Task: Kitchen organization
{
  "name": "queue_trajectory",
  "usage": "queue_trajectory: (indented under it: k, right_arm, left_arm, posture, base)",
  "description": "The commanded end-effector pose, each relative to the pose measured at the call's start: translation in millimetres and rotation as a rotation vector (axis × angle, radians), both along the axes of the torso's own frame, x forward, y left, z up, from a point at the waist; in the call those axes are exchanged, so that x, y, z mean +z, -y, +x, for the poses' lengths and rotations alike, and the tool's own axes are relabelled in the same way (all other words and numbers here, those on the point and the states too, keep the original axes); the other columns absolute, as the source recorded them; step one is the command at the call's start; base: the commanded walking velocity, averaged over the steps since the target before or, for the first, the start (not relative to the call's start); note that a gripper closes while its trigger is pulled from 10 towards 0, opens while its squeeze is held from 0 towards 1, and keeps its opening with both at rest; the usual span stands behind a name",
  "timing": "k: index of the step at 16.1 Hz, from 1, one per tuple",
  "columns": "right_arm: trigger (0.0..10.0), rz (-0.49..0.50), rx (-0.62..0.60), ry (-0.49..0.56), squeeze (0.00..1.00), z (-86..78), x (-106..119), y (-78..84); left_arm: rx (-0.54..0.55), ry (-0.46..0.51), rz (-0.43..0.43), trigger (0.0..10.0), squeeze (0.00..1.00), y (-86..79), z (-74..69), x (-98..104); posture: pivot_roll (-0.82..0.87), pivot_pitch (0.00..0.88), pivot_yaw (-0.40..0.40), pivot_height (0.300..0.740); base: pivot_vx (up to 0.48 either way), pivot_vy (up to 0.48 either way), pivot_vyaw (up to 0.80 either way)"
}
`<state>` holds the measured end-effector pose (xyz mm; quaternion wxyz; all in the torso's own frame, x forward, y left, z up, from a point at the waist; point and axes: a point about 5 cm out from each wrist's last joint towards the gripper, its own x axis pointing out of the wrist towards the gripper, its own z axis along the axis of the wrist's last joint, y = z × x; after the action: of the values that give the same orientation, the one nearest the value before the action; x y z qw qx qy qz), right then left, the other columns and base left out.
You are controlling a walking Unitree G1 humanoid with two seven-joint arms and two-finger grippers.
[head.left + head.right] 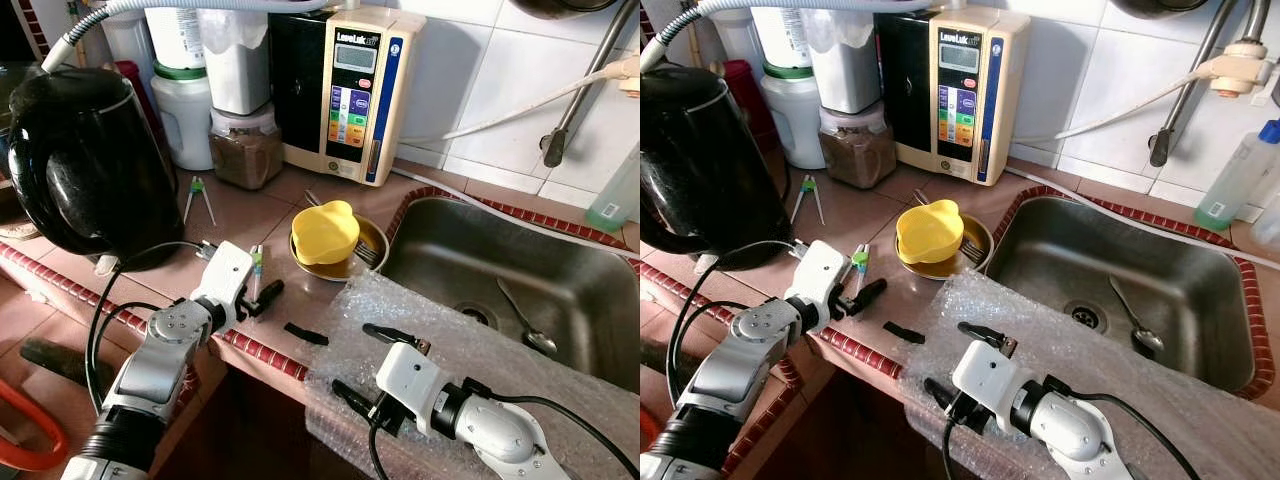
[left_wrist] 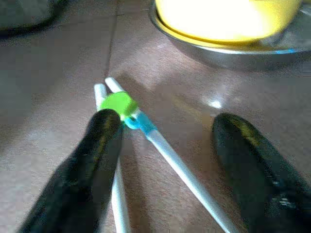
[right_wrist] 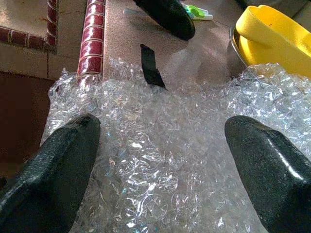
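A pair of white training chopsticks [image 2: 146, 128] joined by a green and blue clip lies on the brown counter, in front of a yellow bowl [image 1: 324, 232] that sits in a metal dish [image 1: 374, 240]. My left gripper [image 2: 170, 141] is open and low over the counter. One finger [image 2: 97, 155] touches the clip end and the other stands apart on the far side of the sticks. My right gripper [image 3: 160, 160] is open over a crumpled sheet of bubble wrap [image 1: 470, 340] at the counter's front edge, with nothing between its fingers.
A black kettle [image 1: 80, 160] stands at the left. A short black strip [image 1: 305, 334] lies by the red tile edge. Behind are a jar of brown powder [image 1: 245, 150], a water machine [image 1: 345, 90] and a second chopstick pair [image 1: 198, 195]. The steel sink [image 1: 590, 270] holds a spoon [image 1: 525, 325].
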<state>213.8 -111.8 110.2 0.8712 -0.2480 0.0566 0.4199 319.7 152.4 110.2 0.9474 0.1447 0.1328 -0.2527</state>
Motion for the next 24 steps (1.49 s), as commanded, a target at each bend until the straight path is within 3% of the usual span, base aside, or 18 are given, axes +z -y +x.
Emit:
queue_trajectory:
  k: [1,9,18,24]
  right_arm:
    - [10.0,-0.022,-0.030,0.005,0.35,2.8,0.2,7.7]
    - [10.0,-0.021,-0.037,0.009,0.35,4.5,0.3,8.0]
    - [10.0,-0.018,-0.041,0.011,0.36,5.1,-0.4,6.8]
    - [10.0,-0.021,-0.044,0.012,0.35,5.7,-0.8,7.9]
  left_arm:
    - [-0.028,-0.019,0.031,0.0,0.00,0.5,-3.8,-3.0]
    - [-0.051,-0.137,0.083,0.0,0.00,0.1,-10.6,-14.8]
    - [0.091,-0.192,-0.049,0.0,0.00,3.1,-5.0,-12.0]
    - [0.191,-0.160,-0.031,0.0,0.00,-9.2,1.5,-8.4]
  posture:
    - [0.08,0.000,-0.005,0.740]
    - [0.08,0.000,0.001,0.740]
    - [0.08,0.000,0.007,0.740]
    - [0.08,0.000,0.005,0.740]
  base:
    - [0.000,0.000,0.00]
    - [0.000,0.000,0.00]
    - [0.000,0.000,0.00]
    - [0.000,0.000,0.00]
